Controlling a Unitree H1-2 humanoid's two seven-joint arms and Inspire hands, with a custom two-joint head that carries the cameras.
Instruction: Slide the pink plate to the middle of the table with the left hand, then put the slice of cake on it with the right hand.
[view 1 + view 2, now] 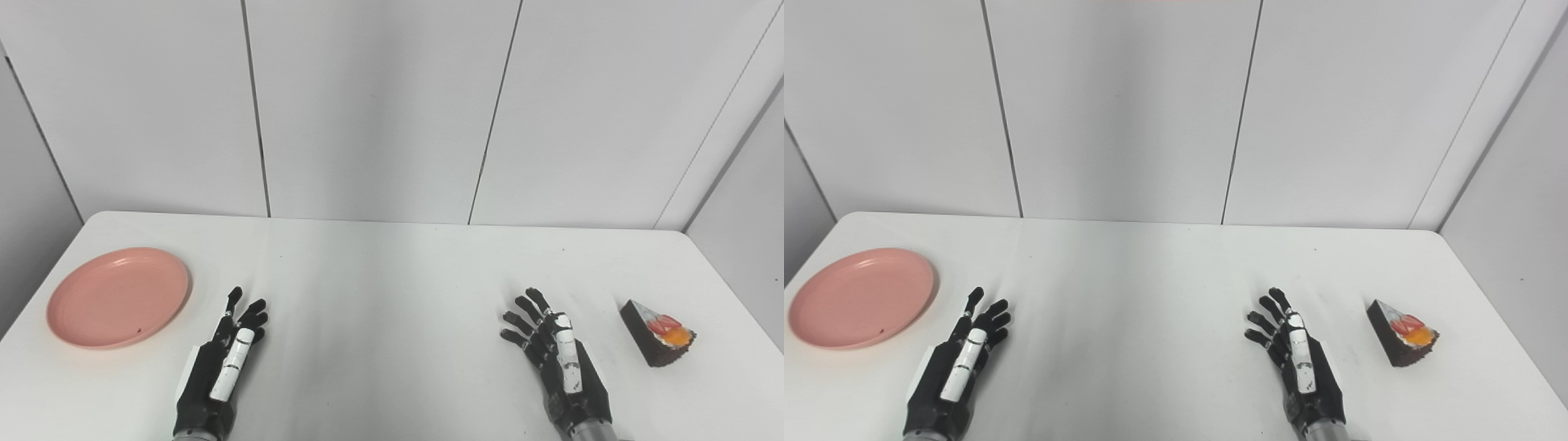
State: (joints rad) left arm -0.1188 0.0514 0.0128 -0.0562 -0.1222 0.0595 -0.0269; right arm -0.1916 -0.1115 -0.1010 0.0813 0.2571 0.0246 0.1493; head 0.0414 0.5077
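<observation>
The pink plate [118,297] lies flat on the white table [380,288] at the left, close to the table's left edge. A dark slice of cake [657,333] with red and orange fruit on top rests at the right. My left hand [220,367] lies near the front edge, open with fingers spread, a short way right of the plate and apart from it. My right hand [560,358] is open too, fingers spread, left of the cake with a gap between them. Neither hand holds anything.
White wall panels [380,110] stand right behind the table's far edge. The table's right edge runs just beyond the cake.
</observation>
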